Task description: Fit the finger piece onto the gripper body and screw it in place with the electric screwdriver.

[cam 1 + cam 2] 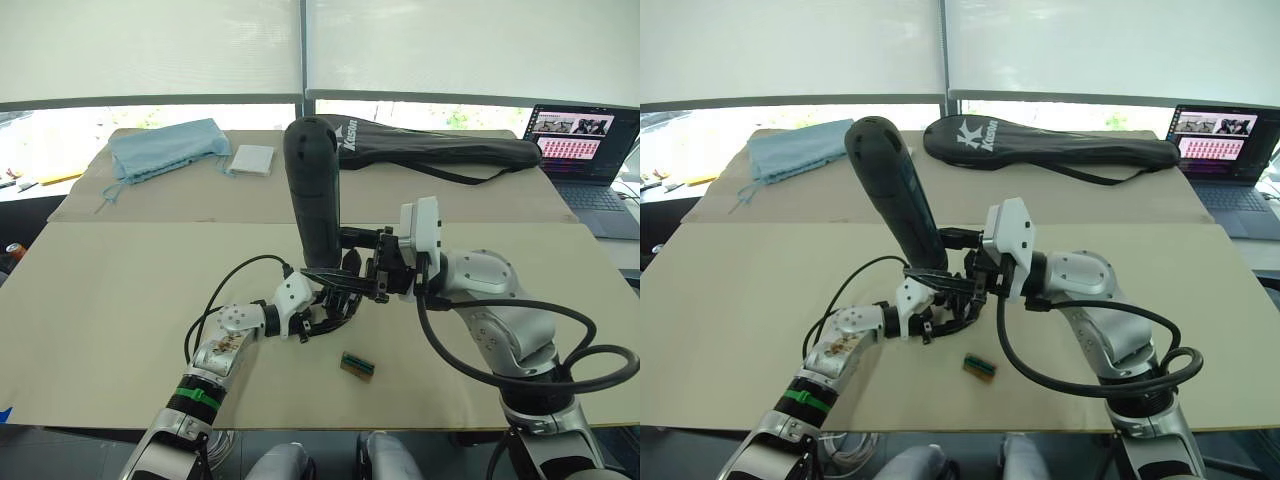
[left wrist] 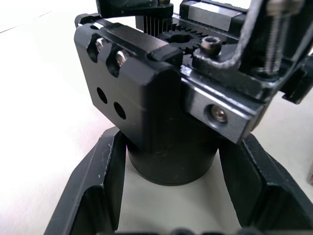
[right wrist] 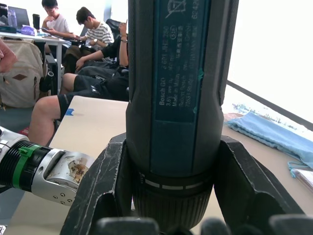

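Note:
The electric screwdriver (image 1: 313, 180) stands nearly upright over the middle of the table, bit end down. My right gripper (image 1: 352, 263) is shut on its lower barrel (image 3: 176, 73). Just below it my left gripper (image 1: 333, 306) is shut on the round base of the gripper body (image 2: 166, 122), held a little above the table. Two screws (image 2: 110, 51) show on the body's top block. A black pointed finger (image 1: 320, 273) juts from my right gripper to the left. I cannot tell a separate finger piece apart from the body. The screwdriver's bit is hidden behind the grippers.
A small green-brown box (image 1: 357, 366) lies on the table in front of the grippers. At the back lie a black racket bag (image 1: 430, 150), a blue cloth (image 1: 165, 148) and a white pad (image 1: 251, 160). A laptop (image 1: 585, 150) stands far right. People sit beyond the table (image 3: 83, 54).

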Controlling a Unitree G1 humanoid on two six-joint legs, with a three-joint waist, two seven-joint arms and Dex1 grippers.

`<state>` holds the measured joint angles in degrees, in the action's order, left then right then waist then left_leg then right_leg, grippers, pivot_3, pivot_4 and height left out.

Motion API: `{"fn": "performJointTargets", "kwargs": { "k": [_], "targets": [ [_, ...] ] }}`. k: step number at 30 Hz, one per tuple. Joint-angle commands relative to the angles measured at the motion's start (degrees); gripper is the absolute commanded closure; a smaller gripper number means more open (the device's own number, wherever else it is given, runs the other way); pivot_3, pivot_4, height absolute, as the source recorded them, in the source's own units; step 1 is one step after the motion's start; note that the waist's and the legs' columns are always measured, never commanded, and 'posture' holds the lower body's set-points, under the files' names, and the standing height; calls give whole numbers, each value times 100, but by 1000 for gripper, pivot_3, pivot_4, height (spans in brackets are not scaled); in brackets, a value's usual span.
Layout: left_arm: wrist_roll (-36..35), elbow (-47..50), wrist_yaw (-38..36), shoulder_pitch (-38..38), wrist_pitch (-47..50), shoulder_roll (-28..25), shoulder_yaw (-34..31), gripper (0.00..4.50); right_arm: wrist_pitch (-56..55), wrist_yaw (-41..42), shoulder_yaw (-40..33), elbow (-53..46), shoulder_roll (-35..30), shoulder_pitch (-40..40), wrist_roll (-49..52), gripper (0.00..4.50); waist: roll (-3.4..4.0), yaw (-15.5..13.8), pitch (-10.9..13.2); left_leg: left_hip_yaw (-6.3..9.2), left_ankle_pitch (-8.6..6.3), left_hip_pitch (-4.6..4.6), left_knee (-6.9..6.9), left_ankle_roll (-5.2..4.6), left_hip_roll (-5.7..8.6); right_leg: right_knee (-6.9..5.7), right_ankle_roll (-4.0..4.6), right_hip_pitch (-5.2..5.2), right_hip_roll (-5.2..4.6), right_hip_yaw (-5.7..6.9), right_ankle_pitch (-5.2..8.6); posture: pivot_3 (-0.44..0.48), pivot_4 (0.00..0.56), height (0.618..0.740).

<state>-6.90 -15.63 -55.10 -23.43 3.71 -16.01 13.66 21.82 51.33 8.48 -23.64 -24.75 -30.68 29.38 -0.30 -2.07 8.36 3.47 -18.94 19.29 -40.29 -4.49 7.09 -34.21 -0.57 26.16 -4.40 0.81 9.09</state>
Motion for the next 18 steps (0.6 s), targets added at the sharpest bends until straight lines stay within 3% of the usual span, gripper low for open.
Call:
{"fn": "performJointTargets", "kwargs": {
  "k": [1, 18],
  "targets": [
    [78, -120, -79, 149, 171, -6, 211, 2234, -172, -5, -75, -239, 66, -52, 85, 2594, 0, 0, 0, 0, 0, 0, 0, 0, 0, 0, 0, 0, 0, 0, 0, 0, 150, 740],
    [69, -114, -74, 166, 187, 8, 221, 2234, -53, 103, -63, -356, 21, -178, 146, 2594, 0, 0, 0, 0, 0, 0, 0, 0, 0, 0, 0, 0, 0, 1, 0, 0, 150, 740]
  ]
}}
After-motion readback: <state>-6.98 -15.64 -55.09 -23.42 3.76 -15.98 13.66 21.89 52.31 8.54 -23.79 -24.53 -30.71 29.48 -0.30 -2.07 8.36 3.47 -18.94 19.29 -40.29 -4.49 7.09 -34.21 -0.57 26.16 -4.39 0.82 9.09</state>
